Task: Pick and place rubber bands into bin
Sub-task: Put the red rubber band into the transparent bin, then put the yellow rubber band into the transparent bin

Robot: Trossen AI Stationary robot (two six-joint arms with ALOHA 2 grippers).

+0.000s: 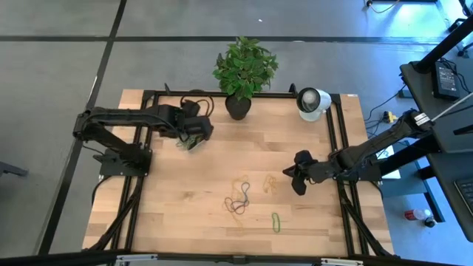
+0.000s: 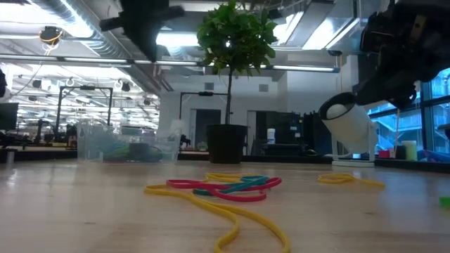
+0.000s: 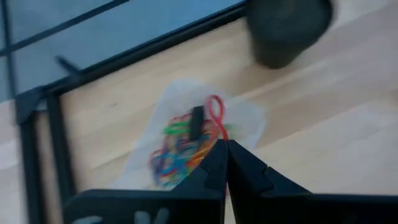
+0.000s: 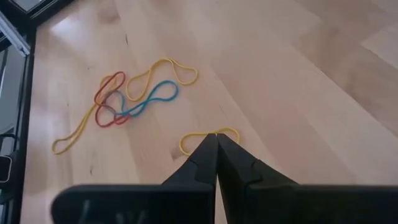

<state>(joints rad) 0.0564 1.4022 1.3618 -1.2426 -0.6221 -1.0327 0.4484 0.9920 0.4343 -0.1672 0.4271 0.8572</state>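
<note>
The table (image 1: pixel 192 199) fills the middle of the high view, its black frame running along every edge. Bare wood lies open across the lower left and the centre. The plant (image 1: pixel 244 70) stands at the upper edge, with a white round object (image 1: pixel 312 102) to its right.

The left arm (image 1: pixel 118 122) reaches in from the left; the left gripper (image 1: pixel 194 137) hangs over the bin (image 1: pixel 188 140) in the upper left, jaws together on a red band. The left wrist view shows the bin's contents: a heap of coloured bands (image 3: pixel 183 146) under the closed fingertips. In the low view the bin (image 2: pixel 126 144) sits clear-walled at the left, well behind the loose bands.

The right arm (image 1: pixel 377 155) enters from the right edge. The right gripper (image 1: pixel 297 179) sits right of centre, jaws together, empty.

A tangle of bands (image 1: pixel 240 199) lies low in the middle, a yellow band (image 1: pixel 270 182) just left of the right gripper, a green band (image 1: pixel 276 221) below. The right wrist view shows the tangle's (image 4: pixel 127 99) colours: red, yellow, blue.
</note>
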